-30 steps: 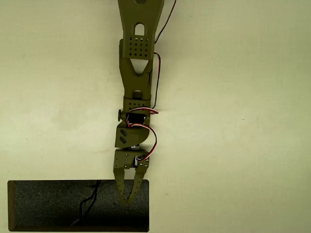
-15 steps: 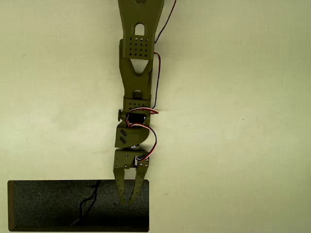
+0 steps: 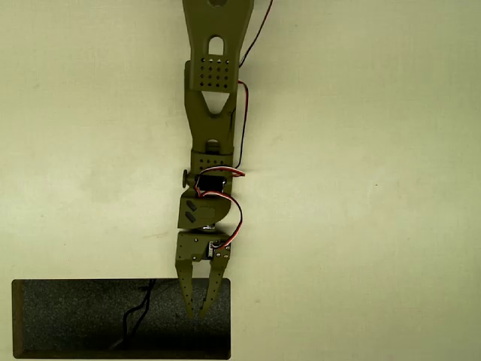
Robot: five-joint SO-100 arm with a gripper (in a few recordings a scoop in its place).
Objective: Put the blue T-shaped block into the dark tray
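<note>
In the overhead view the olive-green arm reaches down from the top edge. Its gripper [image 3: 196, 313] hangs over the right part of the dark tray [image 3: 68, 320]. The two fingers [image 3: 183, 289] stand slightly apart at their tips, so the gripper is slightly open, with nothing visible between them. The tray is a black speckled rectangle at the bottom left, with a thin brown rim and a crack-like dark line [image 3: 137, 313] across its inside. The blue T-shaped block is out of view.
The pale cream tabletop [image 3: 361, 188] spreads to the left and right of the arm. A black cable [image 3: 255, 37] and red wires [image 3: 239, 214] run along the arm. The tray's lower rim lies at the picture's bottom edge.
</note>
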